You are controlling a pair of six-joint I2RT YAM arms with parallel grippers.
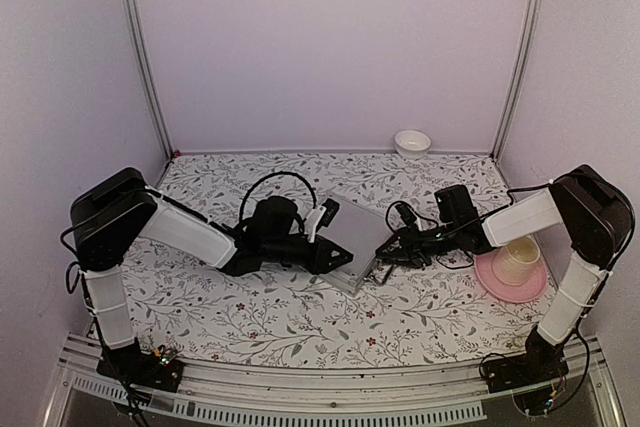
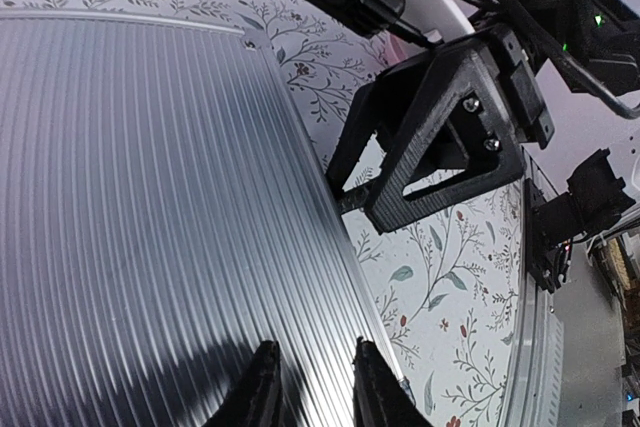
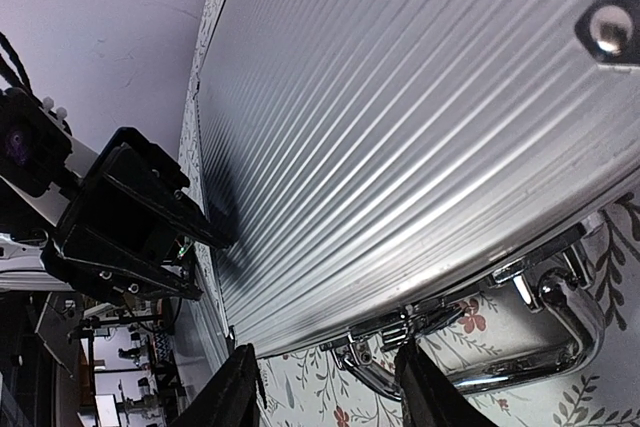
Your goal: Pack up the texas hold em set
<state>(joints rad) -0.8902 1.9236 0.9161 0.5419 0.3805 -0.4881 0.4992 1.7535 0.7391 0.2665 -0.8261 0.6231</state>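
Observation:
The texas hold em set shows only as its silver ribbed briefcase [image 1: 352, 235], lying flat and closed mid-table; whatever it holds is hidden. My left gripper [image 1: 336, 255] rests on the lid near its front corner. In the left wrist view its tips [image 2: 313, 352] sit close together on the ribbed lid [image 2: 150, 207], nothing between them. My right gripper [image 1: 386, 251] is at the case's right edge. Seen from the right wrist, it [image 3: 325, 382] stands open beside the chrome latch [image 3: 420, 322] and handle [image 3: 560, 337], not touching either.
A cream cup [image 1: 520, 257] stands on a pink plate [image 1: 497, 285] at the right, close under the right arm. A small white bowl [image 1: 412, 142] sits at the back wall. The floral tablecloth [image 1: 300, 317] covers the table.

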